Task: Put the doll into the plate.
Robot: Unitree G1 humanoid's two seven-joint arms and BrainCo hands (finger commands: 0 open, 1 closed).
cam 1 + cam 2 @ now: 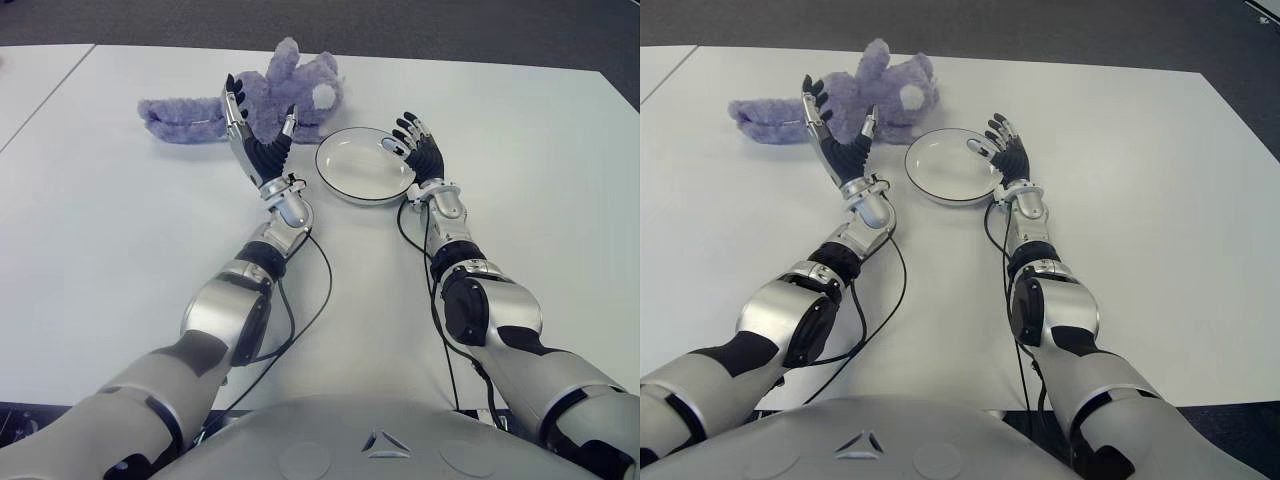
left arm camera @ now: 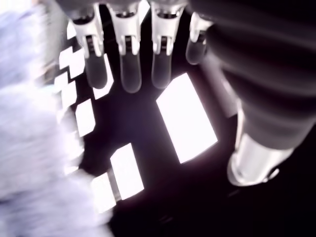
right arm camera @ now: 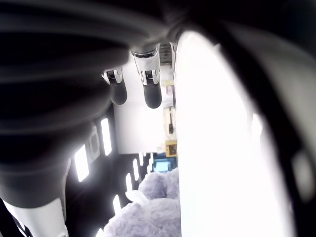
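Note:
A purple plush doll lies on the white table at the back, left of a white plate with a dark rim. My left hand is raised in front of the doll, palm up, fingers spread and holding nothing. In the left wrist view its fingers stand straight, with blurred purple doll fur beside them. My right hand shows at the plate's right edge, fingers relaxed and empty. The right wrist view shows the doll beyond the plate's rim.
The table's far edge runs just behind the doll, with dark floor beyond. A seam to a second table shows at the far left. Black cables hang along both forearms.

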